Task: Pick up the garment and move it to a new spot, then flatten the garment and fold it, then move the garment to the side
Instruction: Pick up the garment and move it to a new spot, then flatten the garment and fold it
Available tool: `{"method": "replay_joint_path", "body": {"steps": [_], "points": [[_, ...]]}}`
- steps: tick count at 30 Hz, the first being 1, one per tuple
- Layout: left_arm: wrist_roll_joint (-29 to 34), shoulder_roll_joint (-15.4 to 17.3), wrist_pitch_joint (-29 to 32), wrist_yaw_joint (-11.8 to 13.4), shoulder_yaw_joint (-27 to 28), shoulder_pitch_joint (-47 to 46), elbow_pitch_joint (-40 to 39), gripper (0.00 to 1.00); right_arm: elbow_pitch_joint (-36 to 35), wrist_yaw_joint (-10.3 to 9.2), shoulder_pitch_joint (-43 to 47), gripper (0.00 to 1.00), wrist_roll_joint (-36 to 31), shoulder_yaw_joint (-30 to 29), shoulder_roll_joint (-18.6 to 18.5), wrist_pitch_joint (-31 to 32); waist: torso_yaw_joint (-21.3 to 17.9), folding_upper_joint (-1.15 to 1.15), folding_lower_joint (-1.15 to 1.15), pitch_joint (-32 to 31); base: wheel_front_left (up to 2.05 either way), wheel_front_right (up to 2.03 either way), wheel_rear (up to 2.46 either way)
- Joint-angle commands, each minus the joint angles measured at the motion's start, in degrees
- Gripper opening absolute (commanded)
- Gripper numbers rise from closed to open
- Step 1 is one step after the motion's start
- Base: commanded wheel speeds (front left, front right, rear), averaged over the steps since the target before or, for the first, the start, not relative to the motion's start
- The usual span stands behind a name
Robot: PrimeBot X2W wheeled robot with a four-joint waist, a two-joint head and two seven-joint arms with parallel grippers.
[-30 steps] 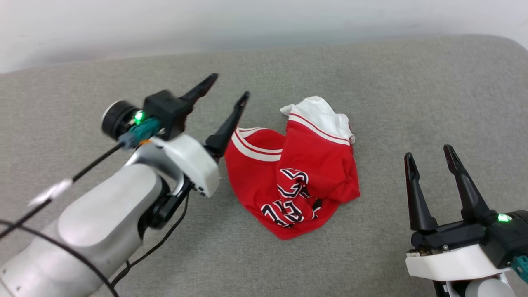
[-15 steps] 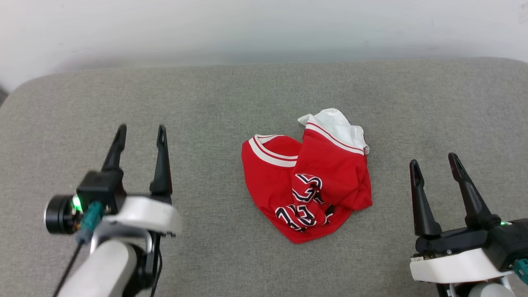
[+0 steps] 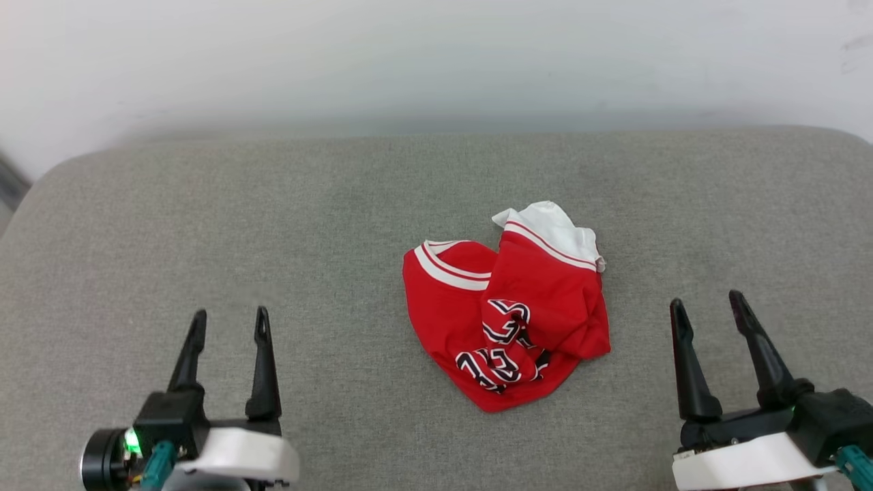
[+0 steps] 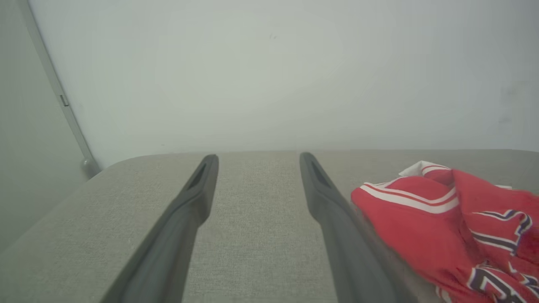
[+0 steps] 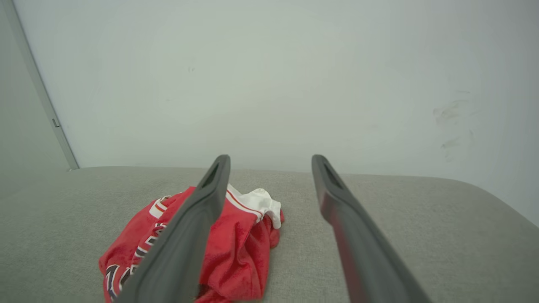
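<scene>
red garment lies crumpled between left tool and right tool, both spread and empty; pickup looks next: pinch an edge.

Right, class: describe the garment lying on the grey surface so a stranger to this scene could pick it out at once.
A grey fabric surface runs before a pale wall. Right of its middle, between the left gripper and the right gripper, lies the garment, crumpled. Bright red cloth, a white sleeve, striped trim and black white-outlined lettering set it apart from the grey around.
</scene>
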Motion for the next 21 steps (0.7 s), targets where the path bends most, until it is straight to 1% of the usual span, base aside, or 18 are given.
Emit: {"method": "replay_joint_path", "body": {"steps": [1, 6, 10, 14, 21], "points": [[1.4, -1.1, -0.1, -1.3, 1.2, 1.9, 0.1, 1.0, 0.3, -0.02, 0.9, 1.0, 0.7, 0.2, 0.1, -0.1, -0.2, 0.0, 0.0, -0.7, 0.0, 0.0, 0.0], [4.8, -4.6, -0.1, -4.8, 4.2, 5.4, 0.5, 1.0, 1.1, -0.02, 2.5, 1.0, 1.1, 0.1, 0.1, -0.1, -0.3, 0.0, 0.0, -2.0, 0.0, 0.0, 0.0], [6.7, -6.9, -0.1, -7.0, 6.2, 6.9, 0.7, 1.0, 1.5, -0.02, 3.6, 1.0, 1.4, 0.3, 0.1, -0.1, -0.4, 0.0, 0.0, -2.8, 0.0, 0.0, 0.0], [8.3, -8.8, -0.1, -8.6, 7.9, 7.9, 0.8, 1.0, 1.8, -0.02, 4.5, 1.0, 1.7, 0.2, 0.1, -0.1, -0.4, 0.0, 0.0, -3.2, 0.0, 0.0, 0.0], [10.3, -10.6, -0.1, -10.8, 10.0, 8.7, 1.0, 1.0, 1.9, -0.02, 5.0, 1.0, 2.1, 0.2, 0.1, -0.1, -0.5, 0.0, 0.0, -3.4, 0.0, 0.0, 0.0]]}}
